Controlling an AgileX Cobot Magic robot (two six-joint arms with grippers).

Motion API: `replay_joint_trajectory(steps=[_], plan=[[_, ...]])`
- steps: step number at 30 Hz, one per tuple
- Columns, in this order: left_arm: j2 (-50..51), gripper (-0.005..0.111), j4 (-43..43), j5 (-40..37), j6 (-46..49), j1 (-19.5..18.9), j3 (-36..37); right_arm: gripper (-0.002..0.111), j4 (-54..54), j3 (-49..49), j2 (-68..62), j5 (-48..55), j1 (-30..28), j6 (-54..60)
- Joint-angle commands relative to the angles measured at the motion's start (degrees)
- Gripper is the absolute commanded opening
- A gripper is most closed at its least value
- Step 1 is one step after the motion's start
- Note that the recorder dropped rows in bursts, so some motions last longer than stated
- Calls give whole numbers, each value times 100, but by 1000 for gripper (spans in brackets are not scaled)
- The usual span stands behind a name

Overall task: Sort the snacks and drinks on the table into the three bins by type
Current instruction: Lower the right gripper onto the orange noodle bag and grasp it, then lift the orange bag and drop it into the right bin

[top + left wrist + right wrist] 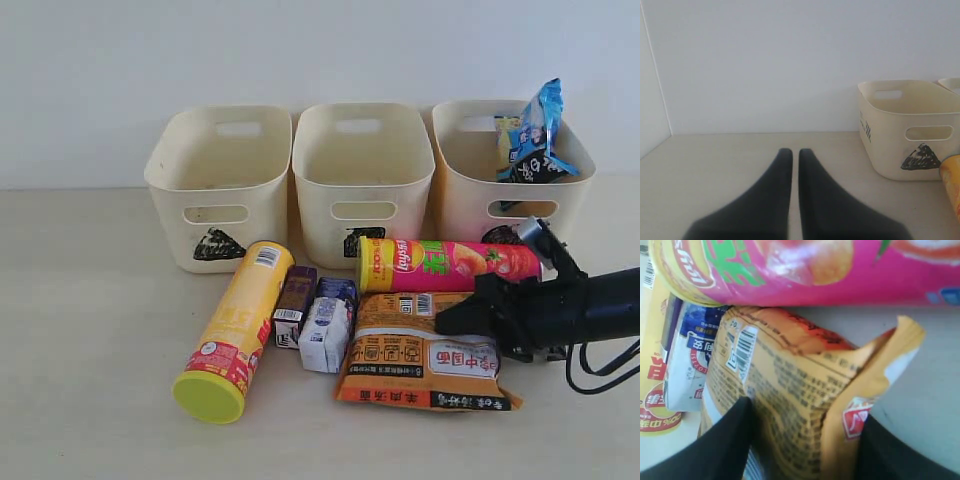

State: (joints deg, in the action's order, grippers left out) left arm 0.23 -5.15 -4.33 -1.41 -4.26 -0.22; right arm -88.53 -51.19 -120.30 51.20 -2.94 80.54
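The orange-brown bag (420, 365) lies flat at the front of the table (90, 380). My right gripper (455, 322) reaches in from the right and is shut on its edge; in the right wrist view the bag (790, 375) bulges between the two fingers of that gripper (807, 412). The magenta canister (450, 265) lies just behind the bag. The yellow canister (235, 330) lies to the left. Between them stand the purple-brown carton (294, 305) and blue-white carton (338, 291). The blue-white-black bag (535, 135) sticks out of the right bin (460, 190). My left gripper (795, 150) is shut and holds nothing.
The triangle bin (170, 165) and the middle bin (310, 165) stand in a row with the right one against the white wall. In the left wrist view the triangle bin (890, 130) is ahead, off to one side. A black cable (600, 375) loops under my right arm.
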Motion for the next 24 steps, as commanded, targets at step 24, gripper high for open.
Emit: replay_joint_trajectory(steps=[24], plan=[[-23, 4, -23, 41, 1, 30, 22, 8, 908, 79, 2203, 953, 11, -870]])
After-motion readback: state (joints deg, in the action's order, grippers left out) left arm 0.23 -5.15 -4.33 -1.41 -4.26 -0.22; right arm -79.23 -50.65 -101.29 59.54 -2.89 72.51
